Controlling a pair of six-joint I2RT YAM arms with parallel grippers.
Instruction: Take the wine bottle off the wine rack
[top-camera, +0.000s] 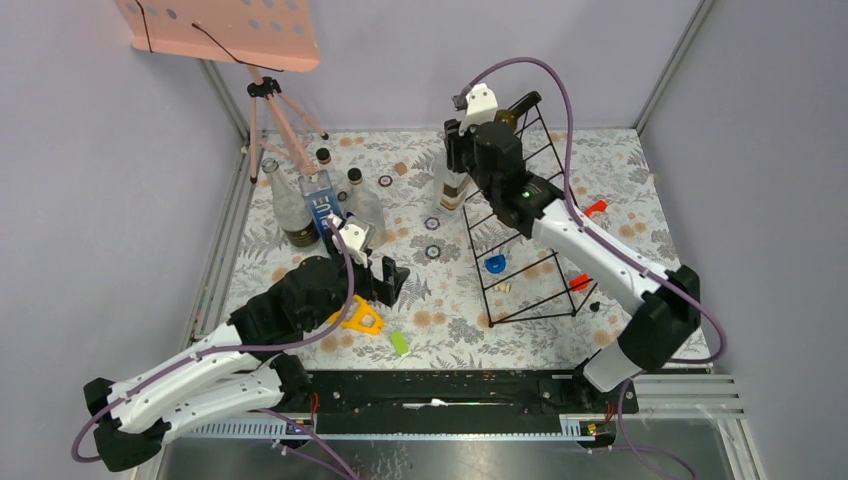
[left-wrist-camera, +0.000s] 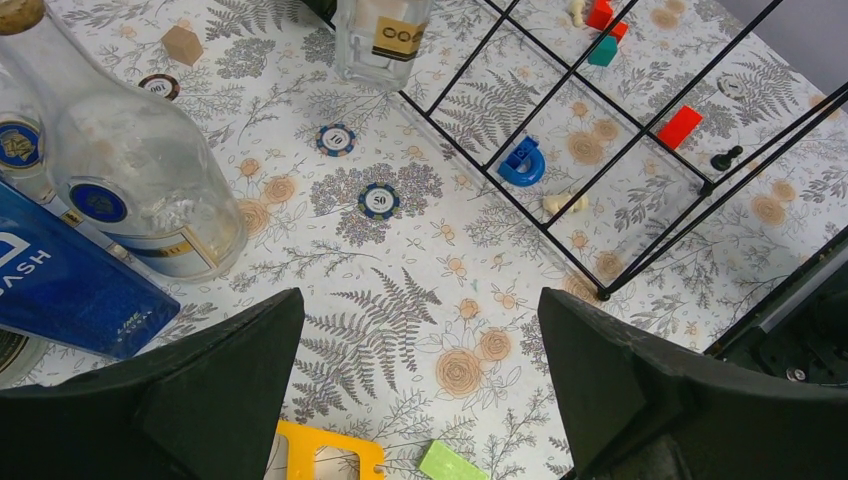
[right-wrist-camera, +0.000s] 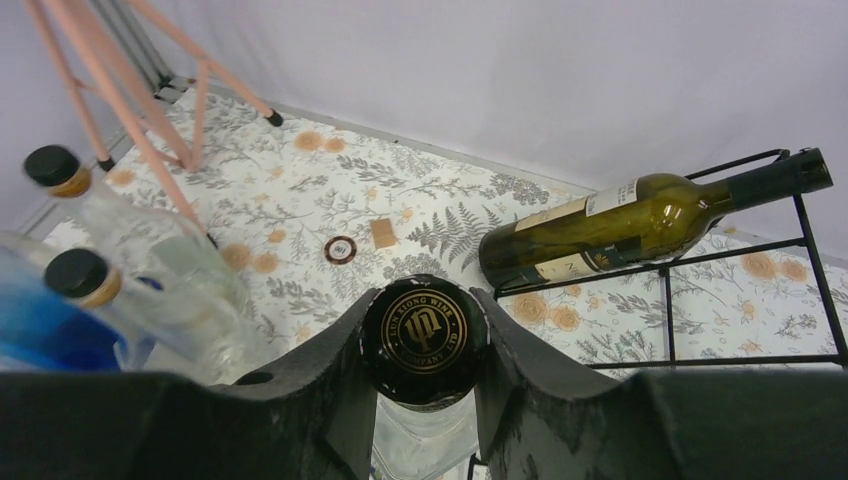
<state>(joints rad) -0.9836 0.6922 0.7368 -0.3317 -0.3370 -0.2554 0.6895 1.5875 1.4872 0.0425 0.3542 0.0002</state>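
While one dark green wine bottle (right-wrist-camera: 640, 225) is carried on the upper rungs of the black wire rack (right-wrist-camera: 667, 315), nothing is gripped on it. The bottle is laid on its side. Seen from the right wrist, its long axis runs from the base on the left to the neck on the right, and the neck is rested at the rack's top bar. What is inside cannot be told through the dark glass.

Just beside the rack's left side, one clear bottle (top-camera: 451, 192) is held upright in the air. Its black cap is clamped between the fingers of the right gripper (right-wrist-camera: 424, 345). Whether anything is in it cannot be told.

Within the rack's frame, on the flowered table (top-camera: 450, 312), one blue horseshoe-shaped piece (left-wrist-camera: 522, 162) and a few cream bits (left-wrist-camera: 565, 203) are seen. Two red blocks (top-camera: 580, 283) are found at the rack's right side.

Left of the rack, three poker chips (left-wrist-camera: 379, 200) are laid flat. Farther left, two black-capped clear bottles (right-wrist-camera: 80, 275) and a blue carton (left-wrist-camera: 70, 285) are grouped together.

The left gripper (left-wrist-camera: 420, 330) is held wide apart and empty above the table, left of the rack. An orange piece (left-wrist-camera: 330, 455) and a green block (left-wrist-camera: 450, 463) are seen near it.
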